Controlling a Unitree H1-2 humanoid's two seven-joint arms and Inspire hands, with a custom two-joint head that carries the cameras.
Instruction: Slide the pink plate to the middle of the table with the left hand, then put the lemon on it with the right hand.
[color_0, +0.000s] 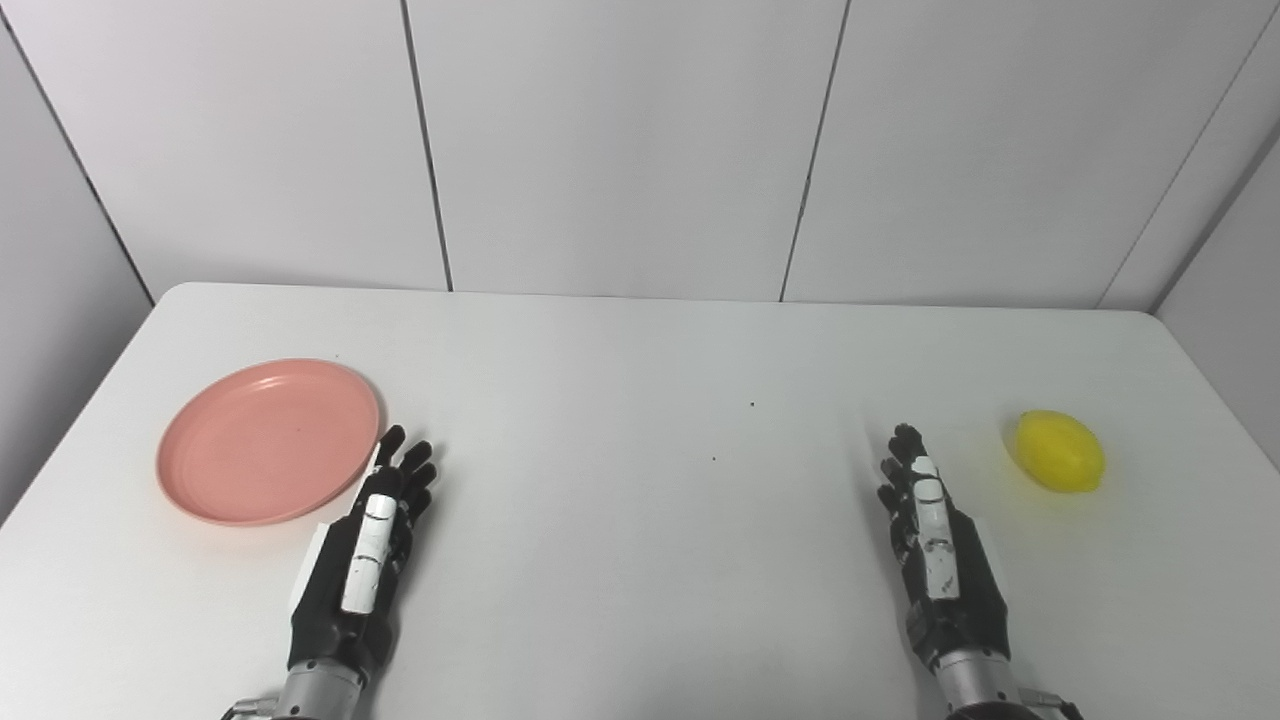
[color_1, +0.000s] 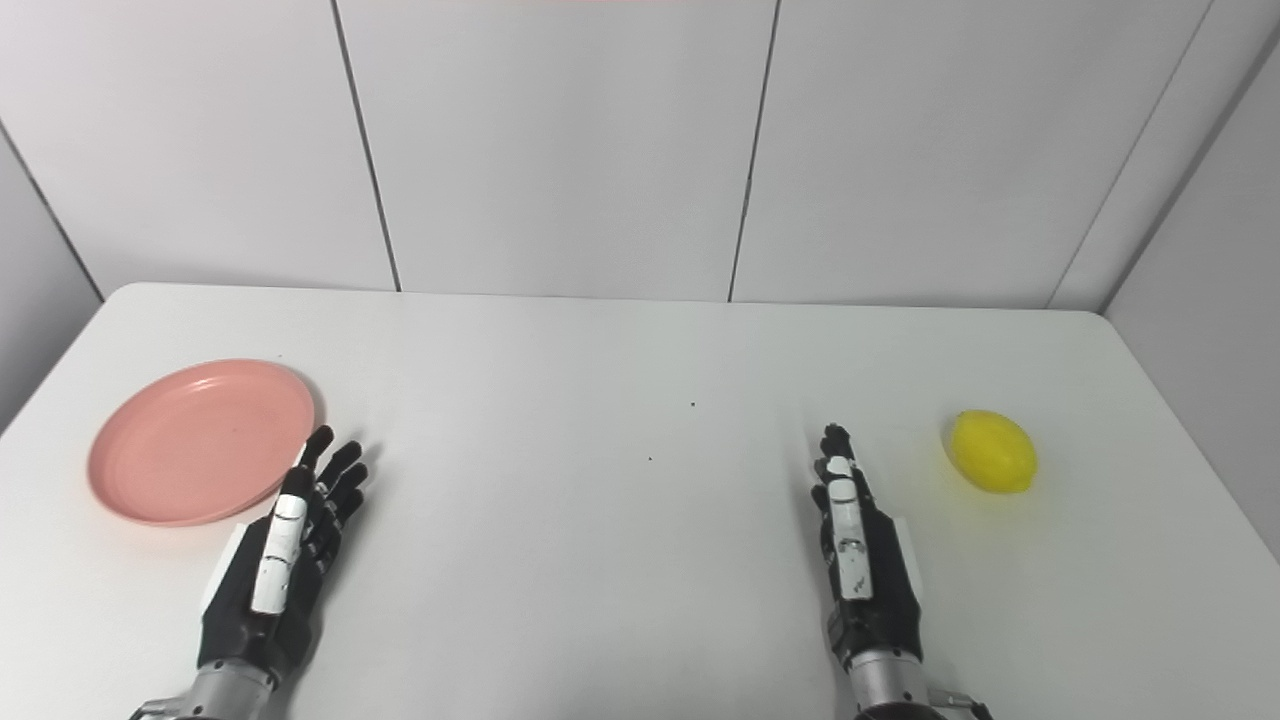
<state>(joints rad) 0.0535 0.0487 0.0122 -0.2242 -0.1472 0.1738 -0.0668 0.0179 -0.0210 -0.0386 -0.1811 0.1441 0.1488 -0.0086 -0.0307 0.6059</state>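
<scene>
A pink plate (color_0: 268, 440) lies on the left side of the white table (color_0: 640, 400). A yellow lemon (color_0: 1058, 451) lies on the right side. My left hand (color_0: 372, 540) is open and empty, fingers stretched out, just right of the plate's near right rim. My right hand (color_0: 932, 535) is open and empty, fingers stretched out, a little to the left of the lemon and nearer to me. Both hands stay low over the table. The plate also shows in the right eye view (color_1: 200, 441), as does the lemon (color_1: 992, 452).
White panel walls (color_0: 620, 140) stand right behind the table's far edge and run along both sides. Two tiny dark specks (color_0: 752, 405) mark the tabletop near the middle.
</scene>
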